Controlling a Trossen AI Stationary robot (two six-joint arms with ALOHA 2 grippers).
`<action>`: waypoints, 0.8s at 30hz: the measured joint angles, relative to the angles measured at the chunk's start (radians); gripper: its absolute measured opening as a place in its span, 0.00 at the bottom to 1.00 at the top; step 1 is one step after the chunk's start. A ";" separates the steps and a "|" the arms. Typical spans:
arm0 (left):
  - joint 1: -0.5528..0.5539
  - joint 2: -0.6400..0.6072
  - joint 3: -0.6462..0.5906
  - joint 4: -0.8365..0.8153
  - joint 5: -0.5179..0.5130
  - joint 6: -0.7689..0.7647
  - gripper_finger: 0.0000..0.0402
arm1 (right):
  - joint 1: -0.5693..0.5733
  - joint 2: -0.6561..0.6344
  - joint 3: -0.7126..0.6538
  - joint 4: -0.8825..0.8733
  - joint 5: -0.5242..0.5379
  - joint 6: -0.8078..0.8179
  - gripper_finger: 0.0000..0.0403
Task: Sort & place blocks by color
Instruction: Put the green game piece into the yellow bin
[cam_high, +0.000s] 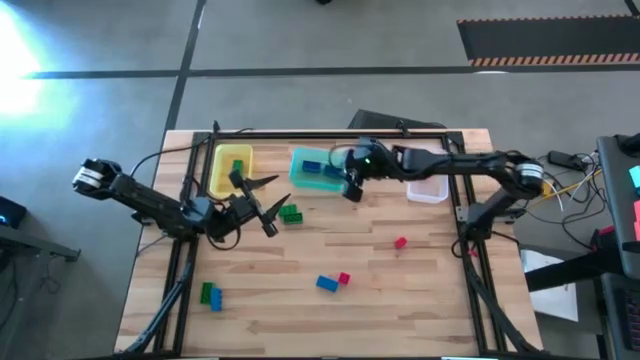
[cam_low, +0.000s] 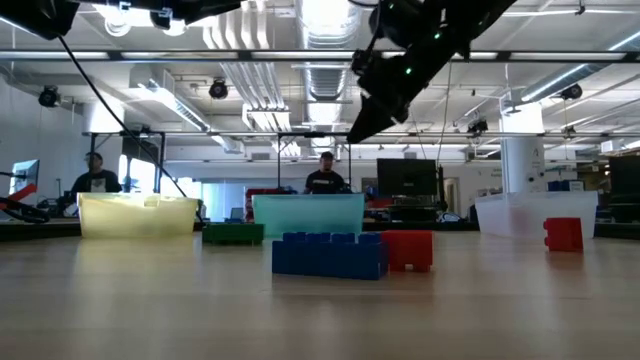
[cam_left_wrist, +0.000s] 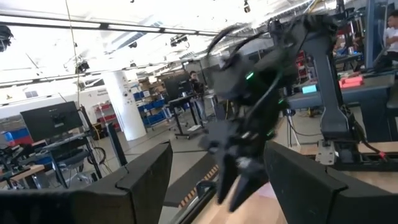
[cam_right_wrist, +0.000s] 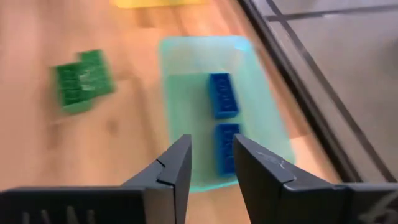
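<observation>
My right gripper (cam_high: 350, 190) (cam_right_wrist: 211, 163) hangs in the air over the near end of the teal bin (cam_high: 300, 160) (cam_right_wrist: 186, 93). Its fingers are a narrow gap apart with nothing between them. Two blue blocks (cam_right_wrist: 222, 94) lie in that bin. My left gripper (cam_high: 268, 207) (cam_left_wrist: 217, 165) is open and held up off the table, near the yellow bin (cam_high: 218, 175), which holds a green block (cam_high: 238, 167). Green blocks (cam_high: 290, 213) (cam_right_wrist: 81, 79) rest on the table just right of the left gripper. Loose on the table are a red block (cam_high: 400, 242), a blue-and-red pair (cam_high: 333, 281) and a green-and-blue pair (cam_high: 211, 295).
A clear bin (cam_high: 428, 187) stands at the far right of the table, beside the teal bin. A black frame (cam_high: 330, 133) runs along the table's far edge and down both sides. People sit at desks in the room beyond the table. Bare wood lies along the near edge.
</observation>
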 joint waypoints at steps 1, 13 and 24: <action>0.000 0.003 0.000 -0.003 0.000 0.000 0.59 | 0.019 -0.028 -0.020 0.002 -0.004 0.011 0.26; 0.000 0.051 0.003 -0.002 -0.006 -0.084 0.59 | 0.262 -0.263 -0.217 0.052 -0.003 0.171 0.16; 0.000 0.062 0.017 -0.015 -0.006 -0.256 0.59 | 0.391 -0.327 -0.313 0.060 0.005 0.198 0.14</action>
